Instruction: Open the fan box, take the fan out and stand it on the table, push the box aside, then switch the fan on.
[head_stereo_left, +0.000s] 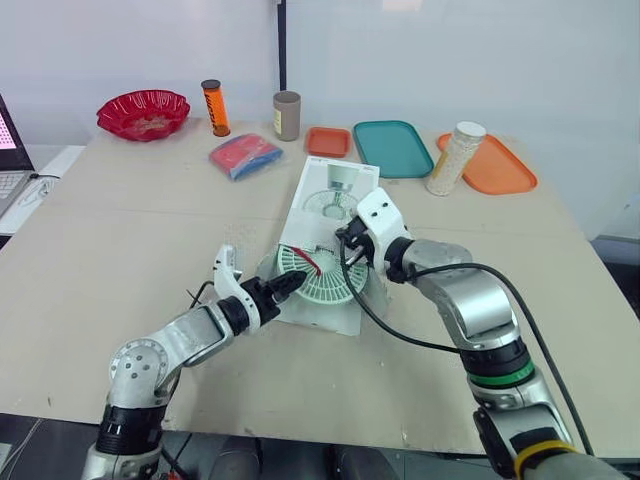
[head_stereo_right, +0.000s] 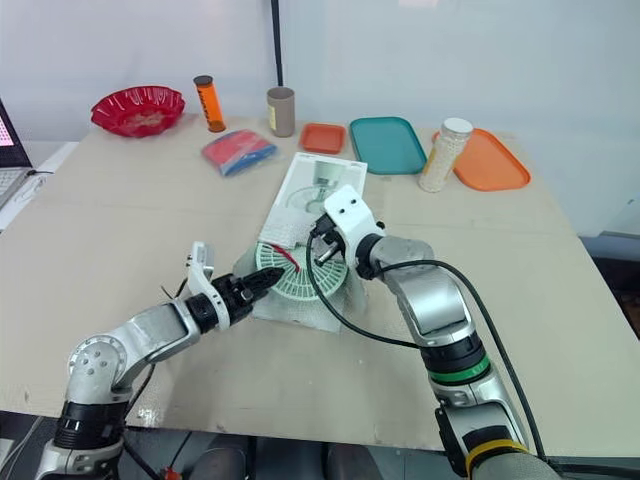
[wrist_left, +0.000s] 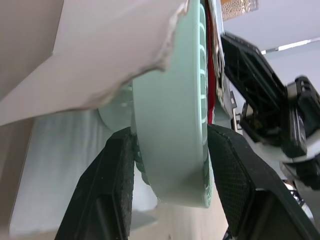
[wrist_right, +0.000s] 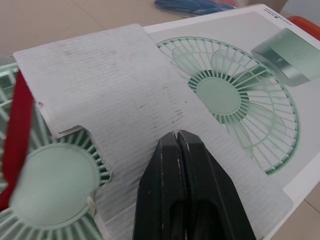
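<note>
1. Head views: fan box (head_stereo_left: 338, 188) lying flat mid-way across the table (head_stereo_left: 120, 240), near end open, mint-green fan (head_stereo_left: 325, 278) partly out of that end.
2. Left wrist view, close in: left end effector (wrist_left: 170, 137) clamped on the fan's rim, one black finger on each face, with a red strap (wrist_left: 210, 70) along the grille side.
3. Right wrist view: right end effector (wrist_right: 177, 140) with fingers pressed together, tips at the box's grey cardboard flap (wrist_right: 115, 80), printed fan picture just beyond.

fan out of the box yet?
Partly out. The fan pokes from the open near end of the box, flap over its top; left gripper clamps its rim.
</note>
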